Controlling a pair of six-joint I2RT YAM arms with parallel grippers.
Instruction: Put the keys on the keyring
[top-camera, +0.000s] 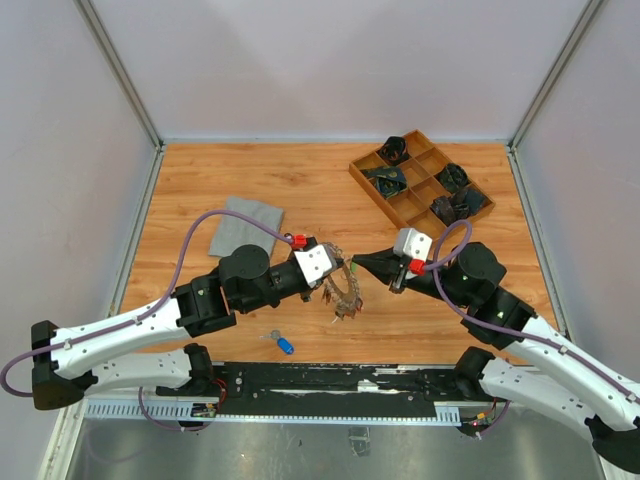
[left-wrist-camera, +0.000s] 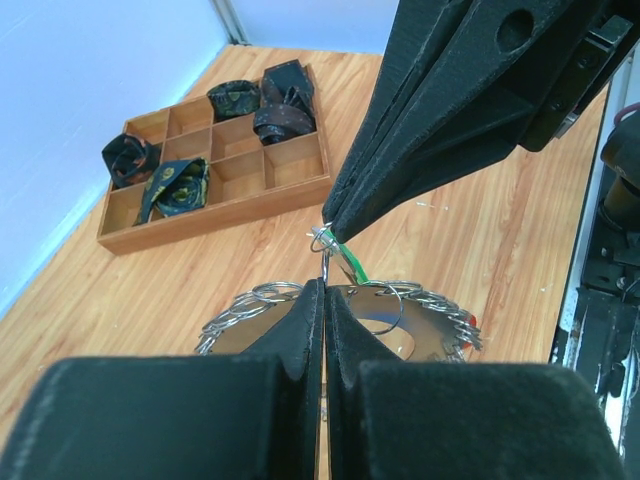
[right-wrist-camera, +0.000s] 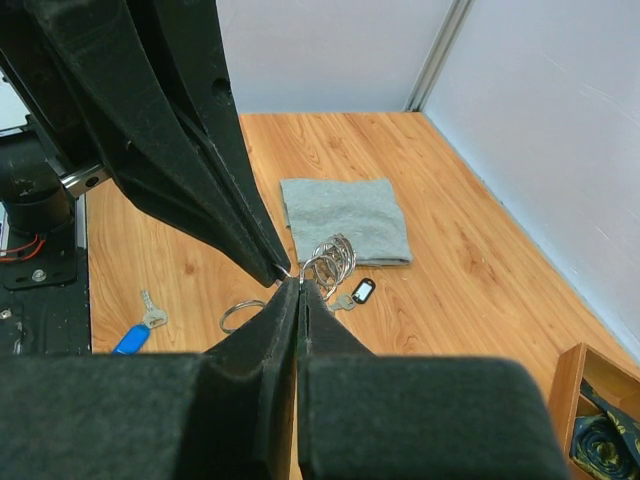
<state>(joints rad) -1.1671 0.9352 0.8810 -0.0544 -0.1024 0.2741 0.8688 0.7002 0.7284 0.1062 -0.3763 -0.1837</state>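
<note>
In my left wrist view, my left gripper is a soft black blur across the bottom, and it covers the 6 o'clock half of the keyring. My right gripper runs out of frame at 1 o'clock. What its tips pinch is too small to tell; only a green tag shows just below them. In my right wrist view both grippers hide most of the ring, and the wooden tray is cut off at 4 o'clock. The blue-tagged key, at 8 o'clock, runs down behind my blurred finger. From above, the keys merge into one grey-brown tangle beneath my left fingertips, and my right arm leaves at 4 o'clock.
</note>
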